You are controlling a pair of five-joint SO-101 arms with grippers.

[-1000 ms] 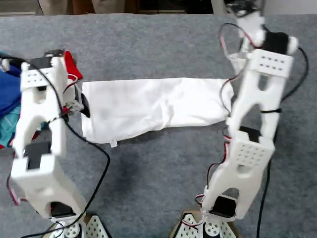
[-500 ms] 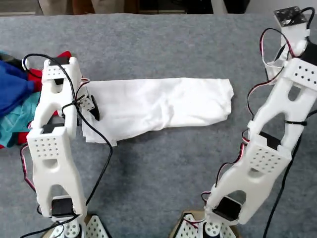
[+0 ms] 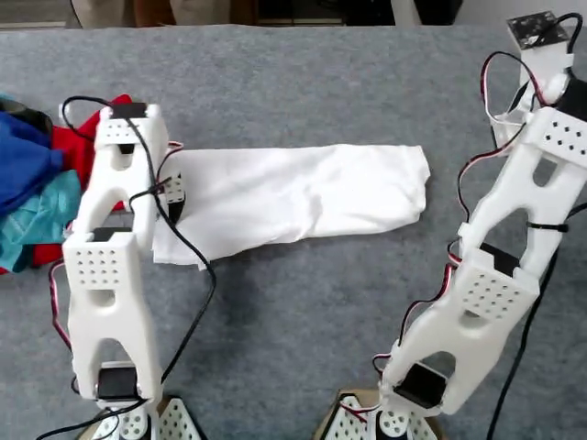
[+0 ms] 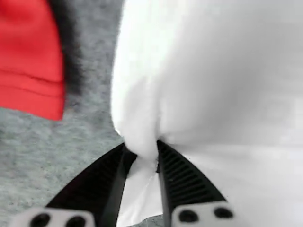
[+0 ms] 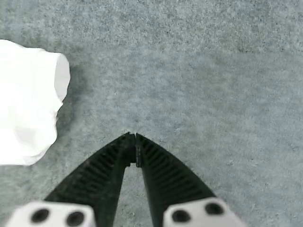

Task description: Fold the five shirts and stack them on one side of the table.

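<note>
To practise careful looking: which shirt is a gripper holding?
The white shirt, pinched by the left gripper; the red shirt, blue shirt and teal shirt lie heaped aside.

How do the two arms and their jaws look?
The left arm and right arm are white plastic shells with grids of small holes, black motors at the joints, and black and red cables. The jaws are black, ribbed and pointed, on white bases.

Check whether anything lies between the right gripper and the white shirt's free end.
Nothing visible does. Only the bare grey felt table cover lies between the shut right gripper and the near end of the folded white cloth shirt. The left gripper pinches the shirt's other end.
</note>
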